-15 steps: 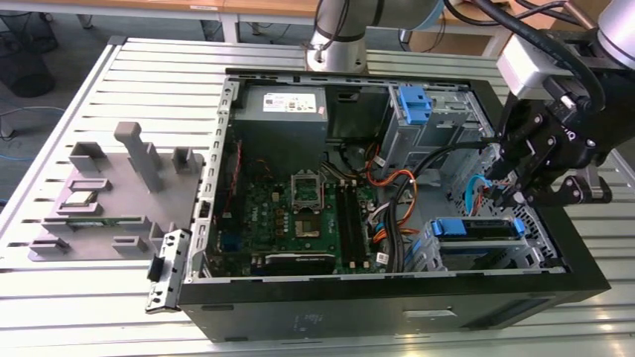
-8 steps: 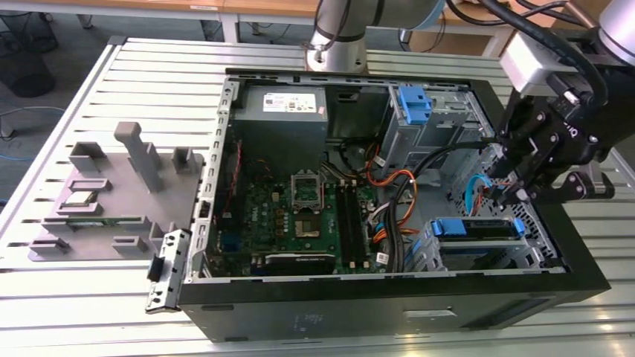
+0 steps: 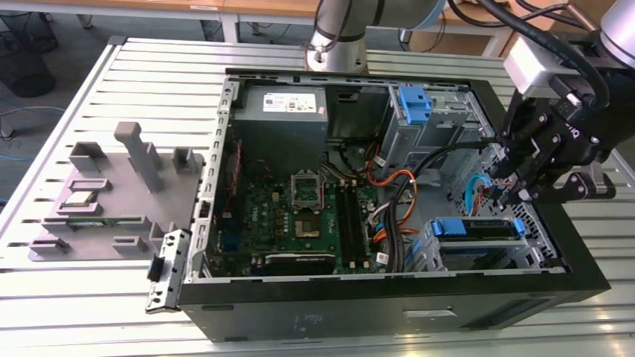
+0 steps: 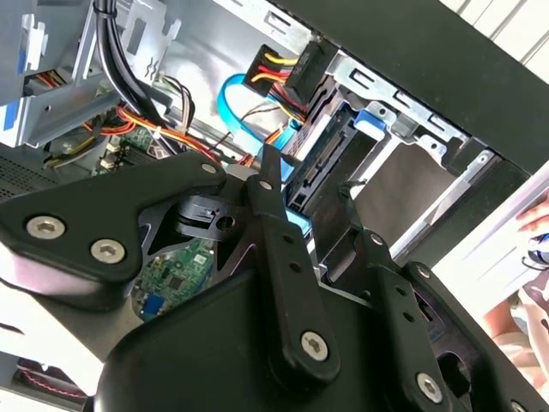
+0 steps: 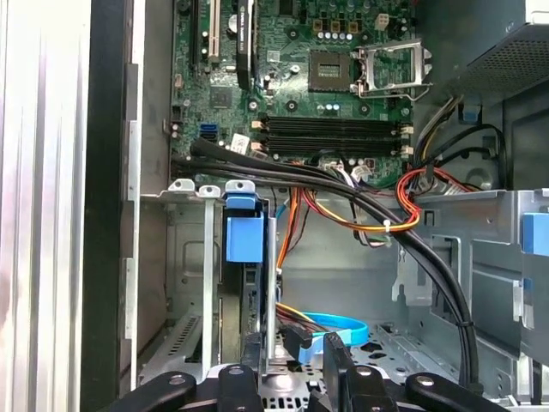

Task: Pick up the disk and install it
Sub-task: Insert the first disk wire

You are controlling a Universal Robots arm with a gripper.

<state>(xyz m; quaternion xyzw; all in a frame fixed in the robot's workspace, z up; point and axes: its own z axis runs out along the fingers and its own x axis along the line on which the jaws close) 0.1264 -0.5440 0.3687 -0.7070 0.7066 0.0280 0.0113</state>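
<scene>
The disk [image 3: 474, 227], silver with blue plastic rails, sits on edge in the lower drive bay at the exterior view's right end of the open computer case [image 3: 397, 294]. In the first wrist view its blue rail tab [image 5: 243, 236] stands up out of the bay slot. My gripper [image 3: 518, 199] hangs just above that bay and points down into the case. Its black fingers [image 5: 253, 360] stand apart on either side of a thin metal strip beside the disk, and I see nothing clamped between them. In the second wrist view one finger [image 4: 273, 197] reaches toward the disk [image 4: 330, 163].
Black, orange and blue cables [image 3: 417, 186] run between the motherboard [image 3: 308, 216] and the bays. A grey power supply [image 3: 282, 111] fills the far corner, with an empty blue bracket [image 3: 412, 104] beside it. A grey parts fixture [image 3: 109, 193] lies on the slatted table at the exterior view's left.
</scene>
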